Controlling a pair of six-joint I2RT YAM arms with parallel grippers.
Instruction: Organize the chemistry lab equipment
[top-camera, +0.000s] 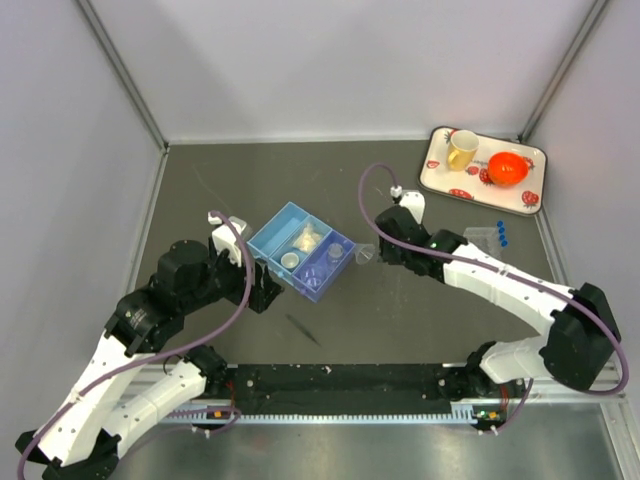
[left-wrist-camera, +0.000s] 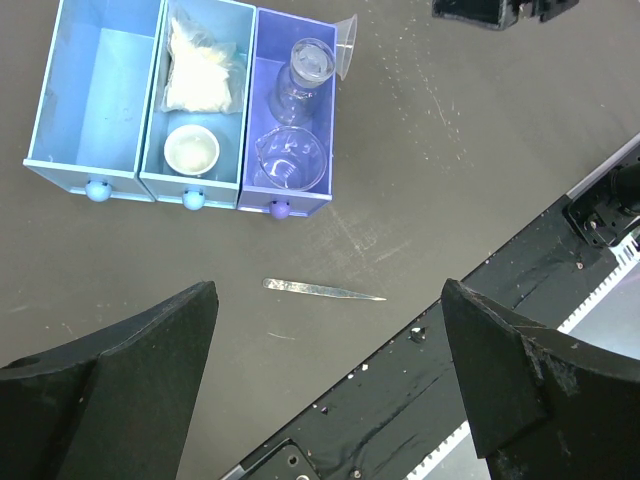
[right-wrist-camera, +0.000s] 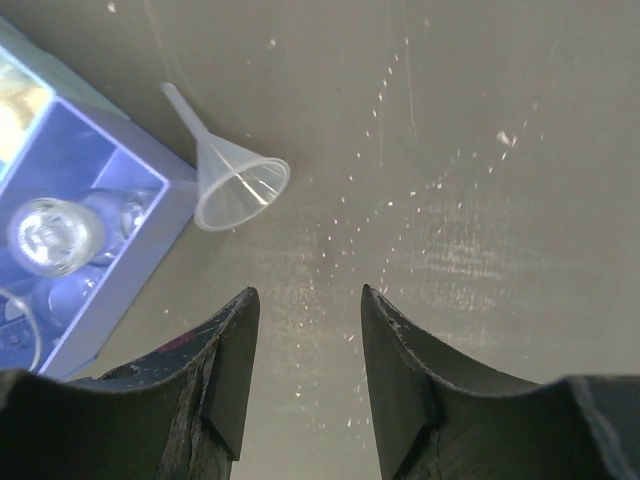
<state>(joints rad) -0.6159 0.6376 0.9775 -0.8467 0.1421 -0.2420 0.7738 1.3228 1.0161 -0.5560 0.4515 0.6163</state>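
Right gripper (right-wrist-camera: 305, 300) half open, empty, over the bench (right-wrist-camera: 480, 150). Funnel (right-wrist-camera: 235, 185) lies at its eleven o'clock, beside the purple drawer (right-wrist-camera: 150, 255). Left gripper (left-wrist-camera: 328, 290) gapes wide, holding nothing.

No readable text, labels or numbers, fine print perhaps too small
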